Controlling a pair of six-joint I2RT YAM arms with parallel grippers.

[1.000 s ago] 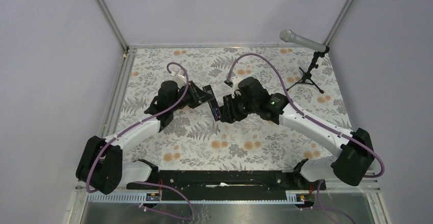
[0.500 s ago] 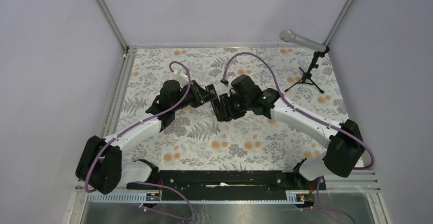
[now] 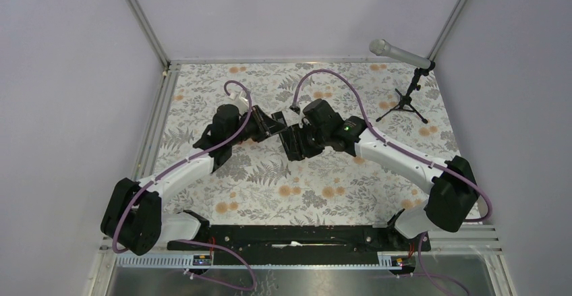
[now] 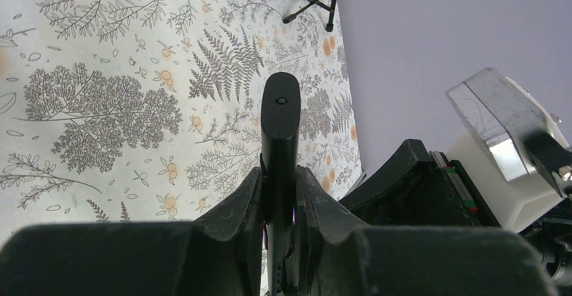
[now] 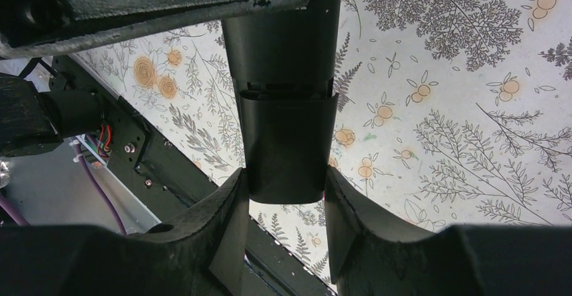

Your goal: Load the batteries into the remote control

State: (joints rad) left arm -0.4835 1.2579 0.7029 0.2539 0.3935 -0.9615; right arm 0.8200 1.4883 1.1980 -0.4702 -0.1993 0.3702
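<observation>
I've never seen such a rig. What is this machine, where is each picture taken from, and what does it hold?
Two robot arms, left arm and right arm, are bolted at the near edge of a floral-patterned table. One picture looks down from above; the other two come from a camera on each wrist. On the table stands a grey microphone on a small tripod. The left claw pinches a slim flat black remote control, seen edge-on; the right claw grips the same bar across its width. No batteries show.
</observation>
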